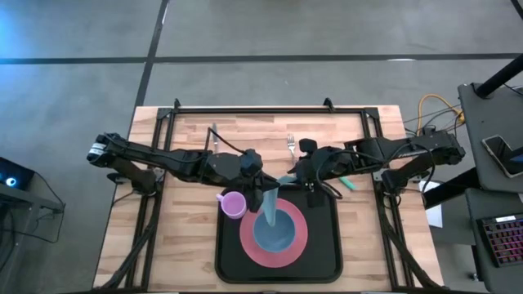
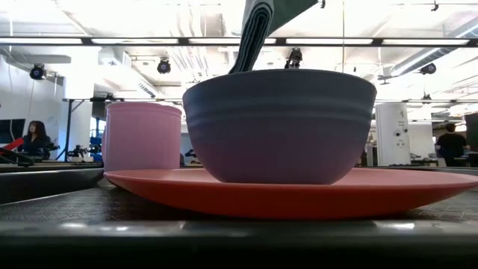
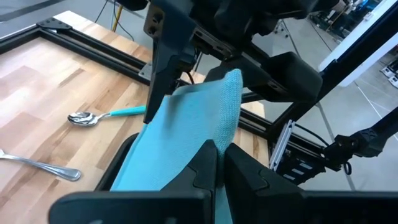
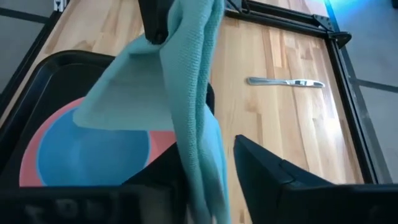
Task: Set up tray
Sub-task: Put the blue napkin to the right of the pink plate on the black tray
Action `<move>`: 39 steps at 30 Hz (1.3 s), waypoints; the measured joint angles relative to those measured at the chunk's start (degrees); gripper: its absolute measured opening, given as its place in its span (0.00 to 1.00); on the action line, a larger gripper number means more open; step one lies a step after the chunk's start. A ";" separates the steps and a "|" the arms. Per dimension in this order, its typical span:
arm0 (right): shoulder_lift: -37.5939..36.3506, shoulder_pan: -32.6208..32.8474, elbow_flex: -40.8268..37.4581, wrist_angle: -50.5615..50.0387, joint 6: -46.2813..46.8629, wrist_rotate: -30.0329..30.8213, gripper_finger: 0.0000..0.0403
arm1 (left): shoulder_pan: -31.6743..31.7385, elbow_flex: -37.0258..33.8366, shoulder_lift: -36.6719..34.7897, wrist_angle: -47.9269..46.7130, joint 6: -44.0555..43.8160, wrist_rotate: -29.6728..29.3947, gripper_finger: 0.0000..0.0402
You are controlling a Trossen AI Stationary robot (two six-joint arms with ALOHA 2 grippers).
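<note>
The black tray (image 1: 327, 249) lies at the table's near middle. On it stand a pink plate (image 1: 301, 237) with a blue bowl (image 1: 274, 233) and, to the left, a pink cup (image 1: 233, 204). A teal folded napkin (image 1: 272, 196) is held up over the bowl. My left gripper (image 1: 260, 178) and right gripper (image 1: 292, 175) meet above the tray's far edge, the left shut on the napkin, the right still closing on it. One flap (image 4: 124, 93) hangs toward the bowl (image 2: 280, 123); in the low view the napkin (image 2: 254, 37) slants down behind the bowl's rim. My left gripper pinches the napkin between its two fingers (image 3: 205, 165) at the napkin's left end (image 3: 186, 140), coming level from the table's left. The cloth is lifted clear of the table and stretches away toward the other gripper. My right gripper has the napkin's right end (image 4: 202, 180) between its fingers (image 4: 273, 180), coming from the table's right. Several folded layers are bunched there. The near finger is hidden behind the cloth. The rest runs up to my left gripper (image 4: 155, 18), with one flap hanging over the bowl.
On the bare wood beyond the tray lie a fork (image 1: 291, 145), a knife (image 1: 214, 135) and a teal-handled spoon (image 1: 350, 184). A black frame rail (image 1: 270, 109) borders the table's far side and both flanks. People show in the room behind.
</note>
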 joint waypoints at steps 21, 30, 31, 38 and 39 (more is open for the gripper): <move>-2.38 0.28 -0.07 -7.54 7.60 1.98 0.02 | 0.31 -0.39 0.00 -0.06 -0.03 -2.49 0.14; -3.97 2.09 -0.07 -23.37 18.11 1.10 0.02 | 0.31 -0.42 -0.02 -0.37 -0.04 -2.47 0.14; -4.17 2.54 -0.06 -24.85 20.18 0.02 0.02 | 0.31 -0.48 -0.01 -0.43 -0.04 -2.47 0.14; -4.19 7.67 -0.04 -28.91 36.14 -18.92 0.02 | 0.33 -1.89 -0.02 -0.45 -0.02 -2.47 0.14; -4.06 8.89 -0.04 -28.81 37.96 -21.53 0.02 | 0.33 -2.20 -0.02 -0.44 -0.02 -2.46 0.14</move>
